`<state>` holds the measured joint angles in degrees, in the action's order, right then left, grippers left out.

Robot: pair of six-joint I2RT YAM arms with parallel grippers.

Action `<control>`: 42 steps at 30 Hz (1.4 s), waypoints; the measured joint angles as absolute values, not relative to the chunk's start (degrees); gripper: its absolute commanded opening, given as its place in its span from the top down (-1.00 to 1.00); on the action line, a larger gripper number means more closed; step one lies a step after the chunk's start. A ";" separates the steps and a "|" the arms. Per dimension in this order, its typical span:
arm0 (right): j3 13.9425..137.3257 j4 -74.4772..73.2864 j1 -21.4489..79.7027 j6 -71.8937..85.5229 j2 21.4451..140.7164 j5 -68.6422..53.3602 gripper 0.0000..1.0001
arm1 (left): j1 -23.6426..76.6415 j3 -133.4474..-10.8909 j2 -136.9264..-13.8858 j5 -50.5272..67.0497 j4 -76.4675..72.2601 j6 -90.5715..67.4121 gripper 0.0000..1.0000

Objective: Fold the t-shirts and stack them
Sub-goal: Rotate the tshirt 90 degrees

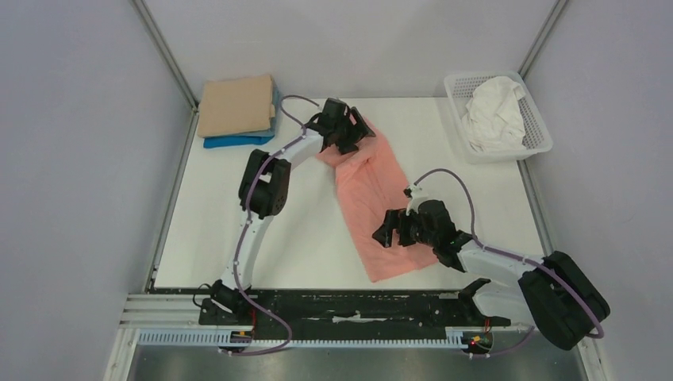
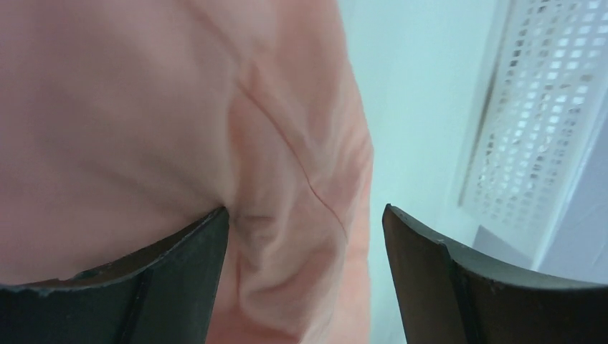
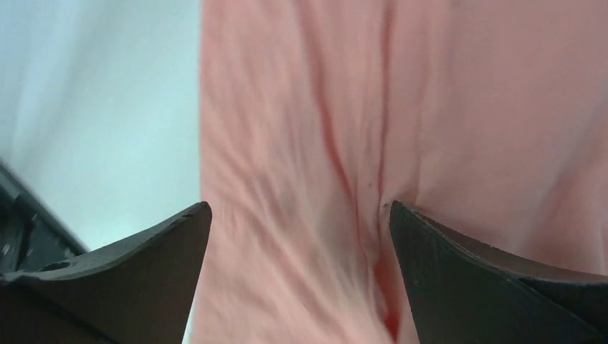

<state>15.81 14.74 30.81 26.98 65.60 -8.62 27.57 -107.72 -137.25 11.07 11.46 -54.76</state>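
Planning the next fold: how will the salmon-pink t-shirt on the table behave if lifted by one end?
Probably floppy: the salmon-pink t-shirt lies flat with soft wrinkles, so a lifted end should sag and drape. Likely light for its size, being thin cloth. Pushed, it would probably bunch into ridges rather than slide whole, as its puckers hint.

spread t-shirt (image 1: 369, 198): table (image 1: 238, 238) centre | folded stack (image 1: 236, 103): far left | basket (image 1: 538, 131) holding crumpled t-shirt (image 1: 494, 111): far right
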 measured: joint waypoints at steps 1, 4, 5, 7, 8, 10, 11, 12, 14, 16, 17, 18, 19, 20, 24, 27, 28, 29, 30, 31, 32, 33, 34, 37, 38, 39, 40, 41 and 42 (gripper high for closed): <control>16.19 15.68 32.27 26.89 66.72 -11.09 -0.96 | 27.49 -113.51 -140.59 12.14 13.17 -54.78 -0.71; 17.67 17.50 36.36 25.91 70.15 -16.45 -0.96 | 27.33 -126.74 -148.68 15.29 16.19 -55.53 -0.72; 18.48 18.11 38.11 25.32 71.75 -18.57 -0.96 | 27.22 -129.88 -150.71 16.27 16.32 -55.92 -0.72; 19.44 19.49 40.42 24.77 74.08 -21.56 -0.96 | 26.76 -133.40 -153.34 17.91 15.66 -57.47 -0.72; 19.66 20.05 41.10 24.47 74.81 -22.61 -0.96 | 26.55 -133.82 -153.99 18.85 14.61 -58.35 -0.72; 19.84 21.02 42.33 23.83 75.70 -24.32 -0.96 | 25.96 -133.88 -154.71 20.80 12.60 -60.31 -0.72; 19.84 21.19 42.68 23.33 75.83 -24.73 -0.95 | 25.61 -133.88 -155.02 21.69 11.73 -60.90 -0.72; 19.86 21.23 42.85 23.05 75.83 -25.02 -0.96 | 25.39 -133.88 -155.15 22.39 11.14 -61.19 -0.72; 20.08 20.78 43.44 22.20 75.81 -25.41 -0.96 | 24.93 -133.88 -155.59 23.38 9.82 -61.95 -0.72; 20.29 19.92 43.97 21.37 75.48 -25.39 -0.96 | 24.56 -133.88 -156.05 24.21 8.21 -62.26 -0.72; 20.29 19.29 44.12 21.06 74.96 -25.26 -0.96 | 24.43 -133.88 -156.18 24.40 7.62 -62.46 -0.72; 20.29 18.22 44.25 20.75 73.93 -24.82 -0.96 | 24.29 -134.06 -156.42 24.60 7.09 -62.48 -0.72; 20.29 17.43 44.31 20.43 72.62 -24.21 -0.95 | 24.16 -134.54 -156.75 24.77 6.83 -62.48 -0.72; 20.29 16.99 44.29 20.14 71.42 -23.75 -0.95 | 24.03 -135.17 -157.07 25.06 6.55 -62.48 -0.72; 20.29 14.63 44.31 18.85 62.89 -18.46 -0.96 | 24.25 -136.25 -157.21 25.41 7.07 -60.95 -0.72; 20.23 13.28 44.36 19.81 55.96 -12.69 -0.96 | 24.84 -136.70 -155.87 25.41 9.87 -56.55 -0.72; 20.08 12.69 44.36 20.47 53.52 -10.17 -0.96 | 25.17 -136.51 -154.85 25.43 11.29 -54.87 -0.72; 19.79 11.88 44.36 21.56 51.20 -7.81 -0.96 | 25.63 -135.55 -153.03 25.36 12.69 -52.86 -0.72; 19.51 10.87 44.36 22.63 49.28 -5.32 -0.96 | 26.11 -133.40 -150.34 25.06 14.20 -50.81 -0.72; 19.14 9.17 44.36 24.18 47.16 -2.50 -0.96 | 26.79 -129.64 -146.15 24.34 15.88 -48.45 -0.72; 18.83 7.68 44.36 25.30 45.58 -0.54 -0.96 | 27.57 -124.95 -141.10 23.38 17.56 -46.09 -0.72; 18.55 5.28 44.34 26.50 43.99 1.76 -0.96 | 28.62 -119.02 -134.56 21.85 19.42 -43.40 -0.72; 18.35 3.09 44.34 27.46 42.92 3.20 -0.96 | 29.50 -114.87 -129.36 20.45 20.49 -41.69 -0.72; 18.28 -4.36 44.34 30.06 41.47 5.43 -0.96 | 33.71 -98.37 -109.54 13.91 21.06 -37.01 -0.72; 18.28 -7.46 44.36 30.85 41.43 5.39 -0.96 | 35.94 -91.11 -101.06 10.76 20.69 -35.77 -0.72; 18.28 -9.43 44.36 31.22 41.43 5.08 -0.96 | 37.60 -86.43 -95.61 8.67 20.18 -35.40 -0.72; 18.28 -11.86 44.34 31.64 41.47 4.51 -0.96 | 39.44 -81.89 -90.63 6.76 19.81 -35.03 -0.72; 18.24 -14.02 44.36 31.94 41.50 3.88 -0.98 | 41.78 -75.75 -84.66 4.43 18.65 -35.05 -0.72; 18.04 -16.01 44.36 32.23 41.50 2.98 -0.98 | 43.86 -69.69 -79.64 2.79 18.00 -35.11 -0.72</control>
<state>18.04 -16.01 44.36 32.23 41.50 2.98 43.86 -69.69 -79.64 2.79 18.00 -35.11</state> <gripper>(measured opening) 0.979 0.860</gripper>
